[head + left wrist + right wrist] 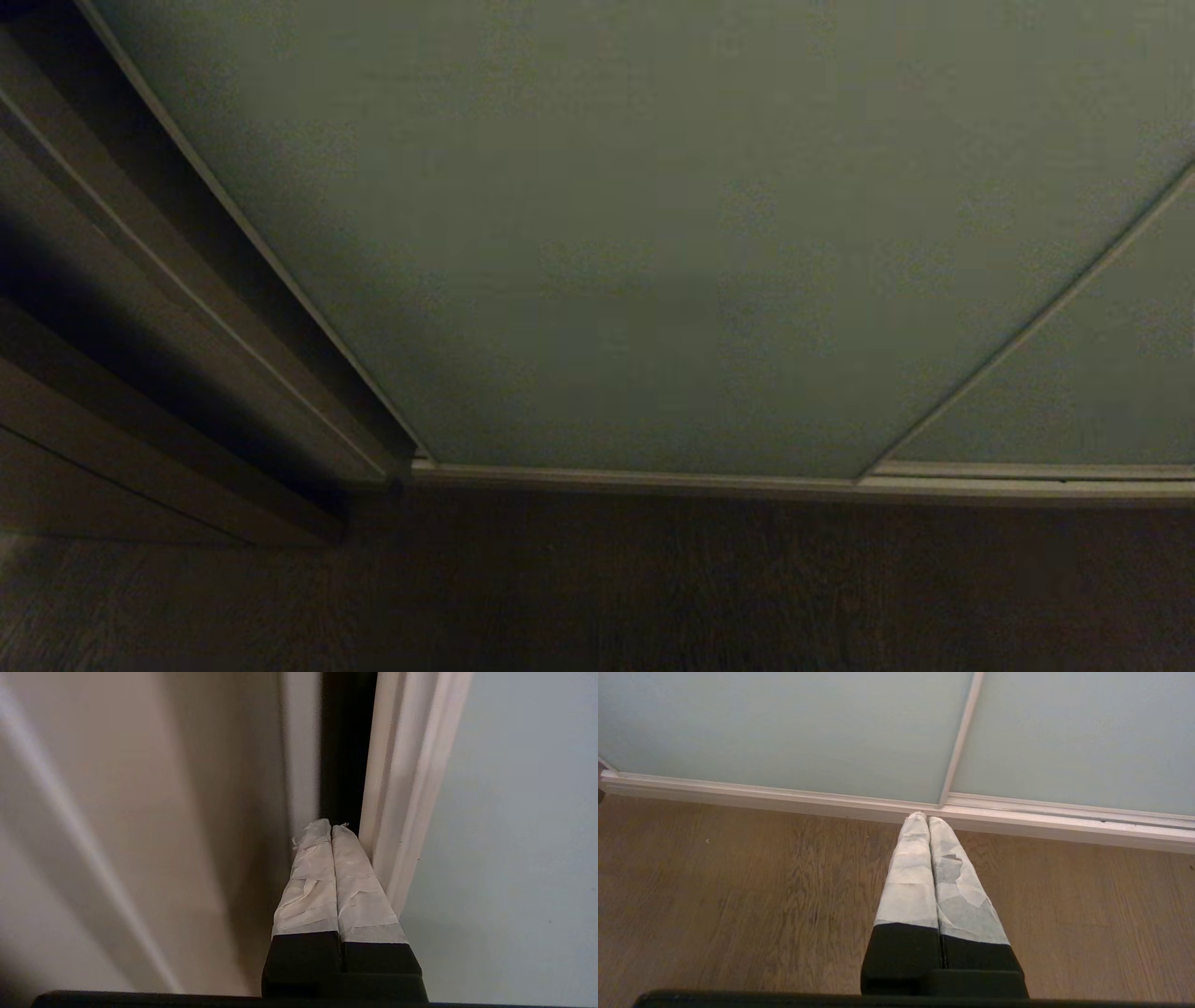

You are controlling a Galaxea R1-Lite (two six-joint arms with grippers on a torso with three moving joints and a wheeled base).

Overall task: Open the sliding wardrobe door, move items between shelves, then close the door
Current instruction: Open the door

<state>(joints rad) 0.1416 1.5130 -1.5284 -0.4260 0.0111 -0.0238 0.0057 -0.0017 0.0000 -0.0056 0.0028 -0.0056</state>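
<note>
Grey-green sliding wardrobe door point(514, 835) edge, beside closed left pincer point(331, 828)

Wood-grain floor point(738, 896), pale frame point(140, 308) at left

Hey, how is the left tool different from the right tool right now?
The left tool points into the dark gap beside the sliding door's pale frame; the right tool points down toward the wooden floor in front of the bottom rail. The left sits close against the frame; the right hangs clear. Both are shut, empty and tape-wrapped.
</note>
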